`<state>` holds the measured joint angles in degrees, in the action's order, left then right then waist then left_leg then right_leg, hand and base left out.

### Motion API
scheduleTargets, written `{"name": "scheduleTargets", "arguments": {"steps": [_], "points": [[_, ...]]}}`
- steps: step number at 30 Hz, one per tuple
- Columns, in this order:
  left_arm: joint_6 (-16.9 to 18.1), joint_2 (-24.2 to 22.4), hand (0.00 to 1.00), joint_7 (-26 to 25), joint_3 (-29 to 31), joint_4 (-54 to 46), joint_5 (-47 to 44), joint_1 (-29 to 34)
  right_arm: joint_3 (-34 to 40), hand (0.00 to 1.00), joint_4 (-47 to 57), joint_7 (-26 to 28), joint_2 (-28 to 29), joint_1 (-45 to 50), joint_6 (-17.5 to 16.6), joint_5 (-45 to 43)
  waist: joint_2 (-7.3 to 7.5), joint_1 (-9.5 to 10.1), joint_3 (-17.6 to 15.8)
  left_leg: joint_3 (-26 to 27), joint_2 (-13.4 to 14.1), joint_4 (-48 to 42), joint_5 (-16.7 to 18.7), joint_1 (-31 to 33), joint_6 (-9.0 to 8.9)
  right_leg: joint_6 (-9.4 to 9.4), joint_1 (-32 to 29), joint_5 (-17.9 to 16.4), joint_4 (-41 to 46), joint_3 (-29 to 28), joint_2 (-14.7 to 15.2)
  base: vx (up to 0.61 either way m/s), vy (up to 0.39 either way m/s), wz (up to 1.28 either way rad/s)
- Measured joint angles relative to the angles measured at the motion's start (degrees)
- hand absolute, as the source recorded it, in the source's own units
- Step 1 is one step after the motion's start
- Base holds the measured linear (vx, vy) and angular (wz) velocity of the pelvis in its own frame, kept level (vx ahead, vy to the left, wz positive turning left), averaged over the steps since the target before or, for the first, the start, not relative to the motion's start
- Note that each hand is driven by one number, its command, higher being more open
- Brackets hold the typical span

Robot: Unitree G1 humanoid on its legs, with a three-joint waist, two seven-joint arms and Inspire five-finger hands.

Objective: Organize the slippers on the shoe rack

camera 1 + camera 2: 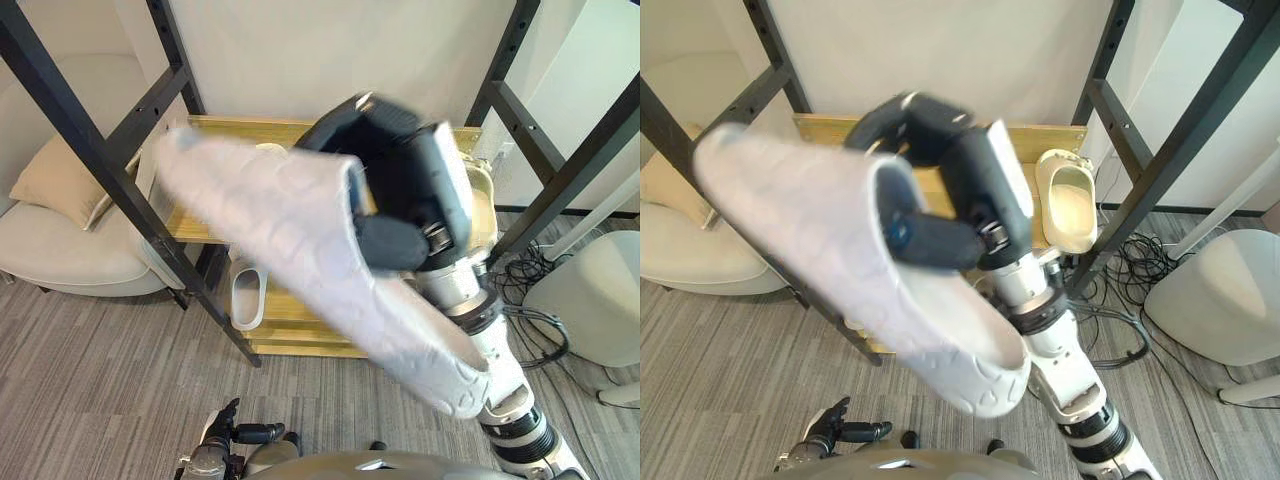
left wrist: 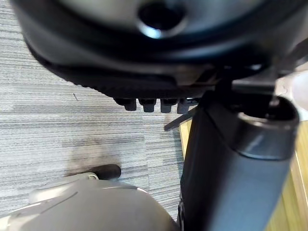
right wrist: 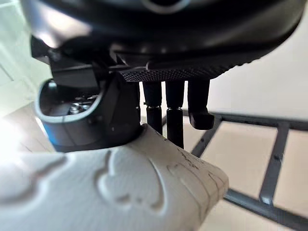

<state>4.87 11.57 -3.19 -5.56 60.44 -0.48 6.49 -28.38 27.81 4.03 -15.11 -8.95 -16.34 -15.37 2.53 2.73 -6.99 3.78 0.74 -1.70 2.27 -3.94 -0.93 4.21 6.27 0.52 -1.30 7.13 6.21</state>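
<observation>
Before the yellow wooden shoe rack [image 1: 290, 308], the right hand [image 1: 400, 190] clamps its fingers on a white embossed slipper [image 1: 280, 220] lying far-left to near-right.

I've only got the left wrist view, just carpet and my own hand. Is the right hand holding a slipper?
Observer: Yes, the right hand is curled round a white slipper, raised in front of the shoe rack.
Operator: Anything on the rack?
Observer: A cream slipper lies on the top shelf, toward the right end.
Operator: And lower down?
Observer: Another white slipper shows at the lower shelf, beside the black frame post.
</observation>
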Motion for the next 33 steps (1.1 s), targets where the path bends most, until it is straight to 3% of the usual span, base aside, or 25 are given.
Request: {"name": "scheduleTargets", "arguments": {"steps": [6, 8, 11, 13, 17, 23, 33], "points": [[0.1, 0.7, 1.0, 0.0, -0.8, 0.1, 0.0, -0.4, -8.7, 0.0, -6.0, 4.8, -3.2, 2.1, 1.9, -2.8, 0.63, 0.4, 0.0, -1.3, -0.4, -1.0, -0.2, 1.6, 0.24, 0.14, -1.3, -1.0, 2.0, 1.0, 0.5, -0.01, 0.001, 0.12], [1.1, 0.8, 1.0, -0.1, -0.8, -0.3, -0.1, -1.9, -10.6, 0.0, -9.2, 5.8, -4.4, 1.9, 2.3, -2.6, 0.53, 1.15, -3.0, -3.2, -0.1, -7.9, 1.7, 6.8, 0.09, -0.16, -4.7, -3.0, 7.3, 2.5, 0.6, -0.17, -0.018, 0.44], [2.5, 0.3, 1.0, -0.2, -0.7, -2.3, -0.2, -6.5, -10.7, 0.0, -13.9, 4.5, -5.3, 0.6, 3.2, -1.8, -0.75, 3.78, -8.3, -5.9, 0.9, -19.6, 5.1, 16.8, -0.34, -0.54, -12.3, -6.2, 17.0, 4.4, 0.3, -0.22, -0.017, 0.39], [2.6, 0.3, 1.0, -0.1, -0.7, -5.6, -0.2, -7.8, -10.7, 0.0, -15.3, 4.0, -5.9, -1.2, 4.5, 0.4, -1.35, 4.26, -11.8, -7.2, 1.0, -25.2, 6.9, 22.0, -0.78, -0.8, -17.2, -8.8, 23.7, 5.4, 0.9, -0.28, -0.021, 0.33], [4.5, 0.2, 1.0, -0.1, -0.6, -11.0, -2.2, -8.2, -10.3, 0.0, -16.2, 2.5, -7.5, -2.6, 5.0, 6.6, -2.11, 5.15, -14.8, -8.1, 1.0, -35.4, 10.0, 31.5, -0.8, -1.13, -26.9, -13.6, 35.6, 5.7, 2.6, -0.2, -0.013, 0.13], [6.2, -0.5, 1.0, -0.2, 0.4, -13.2, -5.1, -12.1, -7.9, 0.0, -21.4, -1.9, -9.8, -10.1, 5.0, 17.0, -2.64, 5.59, -17.8, -9.3, 0.9, -48.7, 13.7, 44.6, -1.61, -2.0, -40.0, -19.1, 50.7, 5.8, 4.5, -0.13, -0.002, 0.03], [7.7, -2.0, 1.0, -0.3, 5.0, -16.2, -6.7, -16.9, 3.4, 0.0, -25.0, -11.8, -13.2, -17.8, 5.1, 29.3, -1.93, 5.24, -19.8, -11.8, -0.4, -64.2, 17.8, 60.0, -1.81, -3.05, -54.5, -26.5, 68.7, 7.0, 7.6, -0.06, 0.004, 0.1]]}}
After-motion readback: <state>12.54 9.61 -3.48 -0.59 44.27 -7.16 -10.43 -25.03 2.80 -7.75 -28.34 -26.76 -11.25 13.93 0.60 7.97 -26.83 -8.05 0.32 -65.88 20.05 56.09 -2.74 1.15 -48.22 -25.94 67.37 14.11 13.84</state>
